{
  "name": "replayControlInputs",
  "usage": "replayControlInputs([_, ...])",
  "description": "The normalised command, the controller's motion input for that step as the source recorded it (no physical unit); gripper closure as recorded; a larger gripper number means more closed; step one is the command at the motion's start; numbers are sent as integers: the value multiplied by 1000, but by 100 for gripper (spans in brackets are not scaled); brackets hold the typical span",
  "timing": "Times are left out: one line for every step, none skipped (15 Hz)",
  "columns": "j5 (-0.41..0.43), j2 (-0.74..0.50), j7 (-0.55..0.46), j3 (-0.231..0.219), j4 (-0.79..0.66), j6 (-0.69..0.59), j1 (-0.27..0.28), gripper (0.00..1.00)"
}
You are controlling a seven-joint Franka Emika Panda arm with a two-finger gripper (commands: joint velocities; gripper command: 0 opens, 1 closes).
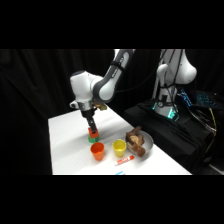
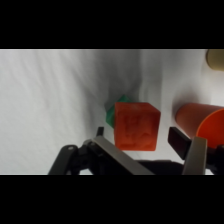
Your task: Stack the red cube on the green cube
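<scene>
On top of the small faceted green cube, the solid red-orange cube sits square, no long axis; gripper fingers spread at 3 and 9 o'clock.

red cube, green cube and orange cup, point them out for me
red cube [image 2: 136,125], wrist view, middle of its front face
green cube [image 2: 110,115], wrist view, corner showing behind the red cube
orange cup [image 1: 97,150], side view, its outer wall

Arm: glossy white rounded shells, grey-black joint bands between segments. White base with teal-lit patch low on it. End effector: black linkage, two dark fingers, lighter inner faces.
</scene>
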Motion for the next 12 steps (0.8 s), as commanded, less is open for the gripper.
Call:
replayControlInputs([55, -408, -188, 15, -47, -472, -34, 0])
replayControlInputs([56, -390, -177, 3, -28, -455, -28, 0])
replayControlInputs([62, -384, -185, -2, -9, -459, -26, 0])
replayControlInputs([70, -365, -198, -5, 14, -450, -26, 0])
replayControlInputs([76, -344, -207, -10, 43, -469, -26, 0])
replayControlInputs([65, -321, -178, -25, 74, -489, -17, 0])
replayControlInputs([43, -289, -158, -38, 107, -507, -6, 0])
replayControlInputs([54, -254, -172, -36, 126, -479, -6, 0])
replayControlInputs([50, -218, -155, -41, 146, -450, 0, 0])
replayControlInputs([44, -177, -149, -43, 163, -431, 5, 0])
replayControlInputs([43, -130, -185, -41, 184, -436, 3, 0])
replayControlInputs([63, -101, -192, -39, 191, -424, -1, 0])
